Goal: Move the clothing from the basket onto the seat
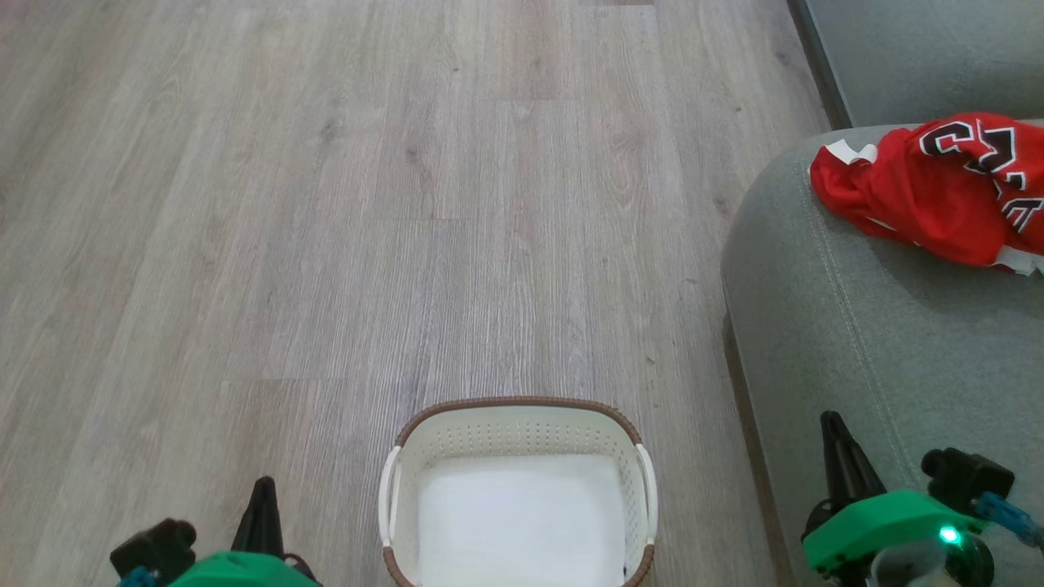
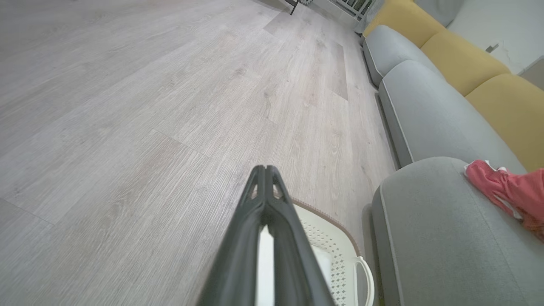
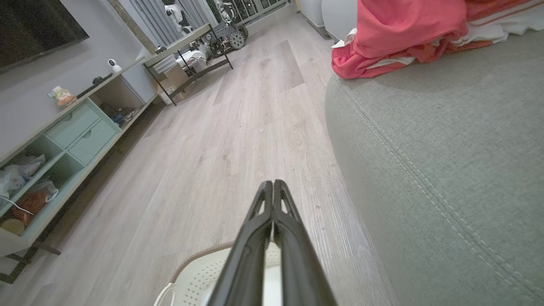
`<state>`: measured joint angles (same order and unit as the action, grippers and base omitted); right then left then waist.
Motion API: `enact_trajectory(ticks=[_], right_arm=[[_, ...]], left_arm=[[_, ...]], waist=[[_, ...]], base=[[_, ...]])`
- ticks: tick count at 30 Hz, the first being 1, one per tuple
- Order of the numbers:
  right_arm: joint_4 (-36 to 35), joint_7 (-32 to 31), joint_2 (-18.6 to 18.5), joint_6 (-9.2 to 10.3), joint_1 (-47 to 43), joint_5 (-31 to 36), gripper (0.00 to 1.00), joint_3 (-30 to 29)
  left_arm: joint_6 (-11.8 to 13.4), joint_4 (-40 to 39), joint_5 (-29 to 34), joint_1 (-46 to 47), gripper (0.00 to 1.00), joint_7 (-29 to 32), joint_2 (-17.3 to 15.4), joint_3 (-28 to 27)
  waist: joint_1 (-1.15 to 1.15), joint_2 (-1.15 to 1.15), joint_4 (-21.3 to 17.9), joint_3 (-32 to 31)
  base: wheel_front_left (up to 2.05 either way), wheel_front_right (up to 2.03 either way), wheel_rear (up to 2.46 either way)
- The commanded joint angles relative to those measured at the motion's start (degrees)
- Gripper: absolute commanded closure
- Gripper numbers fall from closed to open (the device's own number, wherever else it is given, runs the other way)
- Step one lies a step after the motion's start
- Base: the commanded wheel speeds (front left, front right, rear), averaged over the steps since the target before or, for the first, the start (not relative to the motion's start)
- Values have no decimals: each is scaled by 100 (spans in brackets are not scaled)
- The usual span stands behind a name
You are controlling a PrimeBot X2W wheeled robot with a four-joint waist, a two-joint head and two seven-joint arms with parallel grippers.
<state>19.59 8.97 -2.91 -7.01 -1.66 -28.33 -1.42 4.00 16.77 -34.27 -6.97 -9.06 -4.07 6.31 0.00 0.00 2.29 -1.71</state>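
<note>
The pale wood-grain floor [image 1: 326, 204] is the largest thing here. It runs far ahead of the left gripper [image 1: 263, 485] and the right gripper [image 1: 830, 420], and across the gap between them.

Next comes the seat [image 1: 856, 326] — a grey-green cushion with a stitched seam following its rounded edge. It lies just to the right of the right gripper's fingers and carries on ahead of them. From the left gripper it is well off to the right, past the basket [image 1: 522, 432]. In the left wrist view, yellow back cushions [image 2: 459, 59] line the sofa's far side, further right again.

In the right wrist view, a pale green cabinet [image 3: 72, 127] with drawers and open shelves stands along the wall, well to that gripper's left.

The clothing [image 1: 938, 191] lies crumpled on the seat, bright red with black-and-white lettering and white trim. It sits well ahead of the right gripper and a little to its right, near the cushion's far rounded corner, and touches neither pincer.

The basket stands on the floor between the two grippers, just beside the seat's edge. It is cream and perforated, with a brown rim and white side handles, and its white bottom shows.

Both pincers point forward — each pair of long dark fingers pressed together tip to tip.
</note>
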Motion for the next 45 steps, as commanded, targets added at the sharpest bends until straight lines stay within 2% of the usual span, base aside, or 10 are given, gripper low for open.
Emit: enact_trajectory(ticks=[1,45], right_arm=[[-217,-34,-4,-13,319,-179,100,-11],[-380,-759,-1,-29,542,-3151,100,-250]], left_arm=[[-44,-200,-152,272,100,44,-13,-150],[-573,-234,-2850,772,100,770,50,-696]], waist=[[0,0,-3,3],[0,0,-111,92]], base=[[0,0,0],[0,0,0]])
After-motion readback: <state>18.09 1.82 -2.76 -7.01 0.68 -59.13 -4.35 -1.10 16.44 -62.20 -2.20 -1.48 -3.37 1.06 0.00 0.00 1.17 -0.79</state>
